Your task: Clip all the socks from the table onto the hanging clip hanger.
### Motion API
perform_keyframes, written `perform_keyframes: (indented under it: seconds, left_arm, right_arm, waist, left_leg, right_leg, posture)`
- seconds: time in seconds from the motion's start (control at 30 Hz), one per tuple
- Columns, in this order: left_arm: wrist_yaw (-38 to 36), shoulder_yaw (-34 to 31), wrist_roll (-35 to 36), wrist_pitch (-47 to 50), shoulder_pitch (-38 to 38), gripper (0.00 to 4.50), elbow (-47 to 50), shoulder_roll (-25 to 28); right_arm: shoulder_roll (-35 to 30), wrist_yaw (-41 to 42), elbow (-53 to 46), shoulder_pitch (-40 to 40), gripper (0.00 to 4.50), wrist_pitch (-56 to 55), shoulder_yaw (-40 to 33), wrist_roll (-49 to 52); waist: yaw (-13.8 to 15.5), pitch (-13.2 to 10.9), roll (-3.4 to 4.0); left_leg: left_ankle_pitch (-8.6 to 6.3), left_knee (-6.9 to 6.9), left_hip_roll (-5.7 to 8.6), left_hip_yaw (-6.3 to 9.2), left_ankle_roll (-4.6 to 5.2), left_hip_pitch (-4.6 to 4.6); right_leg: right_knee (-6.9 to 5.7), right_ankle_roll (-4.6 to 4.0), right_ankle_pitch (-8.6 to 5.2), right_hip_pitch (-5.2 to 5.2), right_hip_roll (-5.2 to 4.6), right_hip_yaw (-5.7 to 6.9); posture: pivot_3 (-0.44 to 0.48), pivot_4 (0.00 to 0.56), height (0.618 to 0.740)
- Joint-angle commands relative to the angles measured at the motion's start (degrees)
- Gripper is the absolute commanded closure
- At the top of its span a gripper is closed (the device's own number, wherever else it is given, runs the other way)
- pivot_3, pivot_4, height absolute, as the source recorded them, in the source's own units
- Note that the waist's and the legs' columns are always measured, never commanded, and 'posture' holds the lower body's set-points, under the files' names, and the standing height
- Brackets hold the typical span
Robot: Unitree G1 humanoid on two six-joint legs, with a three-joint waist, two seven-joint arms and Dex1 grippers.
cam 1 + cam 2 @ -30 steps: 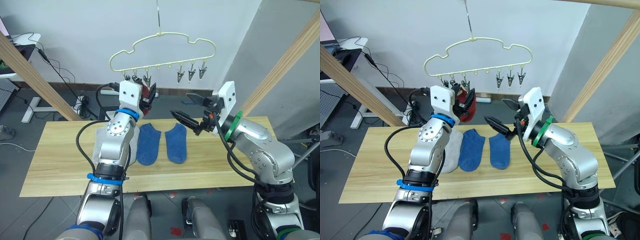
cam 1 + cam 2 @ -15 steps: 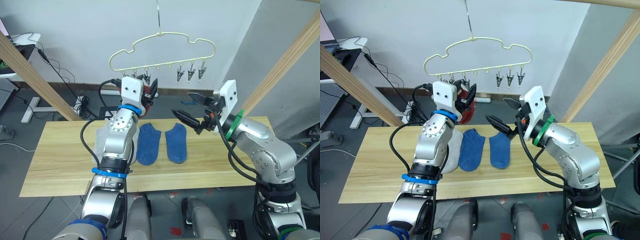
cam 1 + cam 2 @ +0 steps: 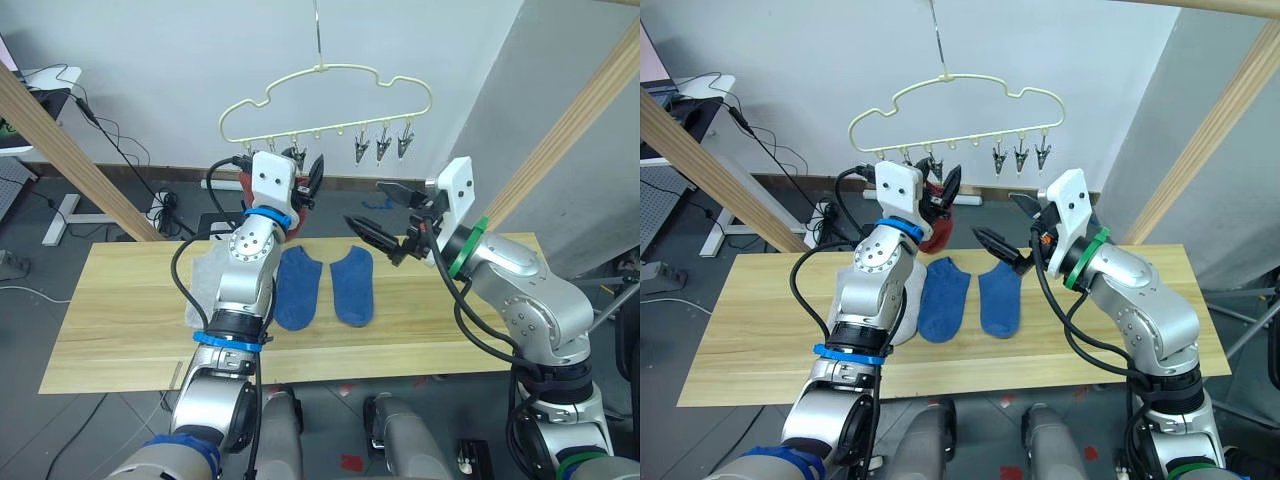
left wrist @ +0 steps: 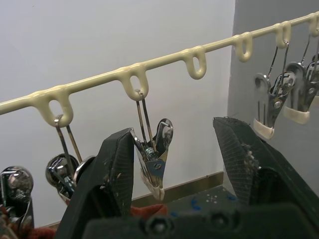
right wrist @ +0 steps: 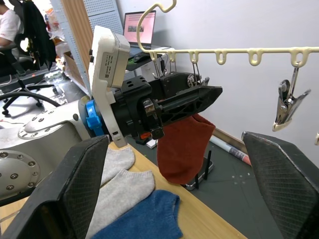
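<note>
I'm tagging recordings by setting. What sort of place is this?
Probably a robotics lab or office workroom: a wooden table with a clip hanger hung above as a test rig, loose cables on the floor, and a desk with a laptop behind.

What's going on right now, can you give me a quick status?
Left gripper open at the clip hanger, around a clip. Right gripper open, empty. Red sock hanging; blue socks and grey socks on table.
</note>
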State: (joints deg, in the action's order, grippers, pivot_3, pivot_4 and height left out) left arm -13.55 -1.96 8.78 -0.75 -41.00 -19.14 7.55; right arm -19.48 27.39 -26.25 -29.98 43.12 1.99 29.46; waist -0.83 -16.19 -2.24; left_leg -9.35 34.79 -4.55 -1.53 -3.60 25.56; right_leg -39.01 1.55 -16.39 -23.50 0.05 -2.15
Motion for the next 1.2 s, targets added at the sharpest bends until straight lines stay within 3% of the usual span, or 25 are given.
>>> perform_keyframes:
  seconds: [0.03, 0.3, 0.4, 0.57, 0.63, 1.2]
  left_arm:
    - [-0.5, -0.1, -0.4, -1.7, -1.5, 1.75, 0.2, -0.3]
    - [-0.8, -0.2, -0.6, -2.2, -2.3, 1.75, -1.5, -0.2]
    - [-1.3, -0.5, 0.0, -2.3, -2.6, 2.33, -1.8, -0.5]
    - [-1.6, -1.0, 0.6, -1.8, -2.9, 3.88, -1.8, -0.7]
    - [-1.7, -1.1, 0.7, -1.7, -2.9, 4.19, -1.6, -0.8]
    - [0.0, -1.0, -1.1, -0.1, -2.3, 4.19, -0.2, -0.3]
  right_arm:
    - [-0.3, -0.2, -2.9, -0.8, 0.00, -0.4, -0.1, 0.5]
    - [-0.5, -0.2, -2.5, -0.8, 0.00, -0.7, -0.3, 0.7]
    - [-0.5, -0.1, -2.5, -0.6, 0.00, -0.7, -0.4, 0.7]
    - [-0.2, -0.3, -2.7, -0.3, 0.00, -0.6, -0.3, 0.9]
    - [-0.1, -0.3, -2.7, -0.1, 0.00, -0.6, -0.1, 0.9]
    - [-0.1, -0.1, -2.1, -0.3, 0.00, -1.3, 0.6, 0.3]
  waist:
    - [-0.1, 0.0, 0.00]
    - [-0.7, 0.0, 0.00]
    - [-0.7, 0.0, 0.00]
    - [-0.7, 0.0, 0.00]
    - [-0.7, 0.0, 0.00]
    - [-0.7, 0.0, 0.00]
  left_leg:
    - [0.00, 0.01, 0.00, 0.00, 0.00, 0.00]
    - [0.00, 0.02, 0.00, 0.02, 0.00, 0.02]
    - [0.00, 0.02, 0.00, 0.02, 0.00, 0.02]
    - [0.00, 0.02, 0.00, 0.02, 0.00, 0.02]
    - [0.00, 0.03, 0.00, 0.03, 0.00, 0.03]
    - [0.00, 0.05, 0.00, 0.04, 0.00, 0.04]
  right_leg:
    - [0.00, 0.00, 0.00, 0.00, 0.00, 0.00]
    - [0.00, 0.00, 0.00, 0.00, 0.00, 0.01]
    - [-0.01, 0.00, 0.00, 0.00, 0.00, 0.01]
    - [-0.01, 0.00, 0.00, 0.00, 0.00, 0.01]
    - [-0.01, 0.00, 0.00, 0.00, 0.00, 0.02]
    - [-0.02, 0.00, 0.01, 0.00, 0.00, 0.02]
  posture:
    - [-0.047, 0.272, 0.740]
    - [-0.047, 0.272, 0.740]
    - [-0.049, 0.272, 0.740]
    - [-0.047, 0.273, 0.740]
    - [-0.044, 0.274, 0.740]
    - [-0.037, 0.275, 0.740]
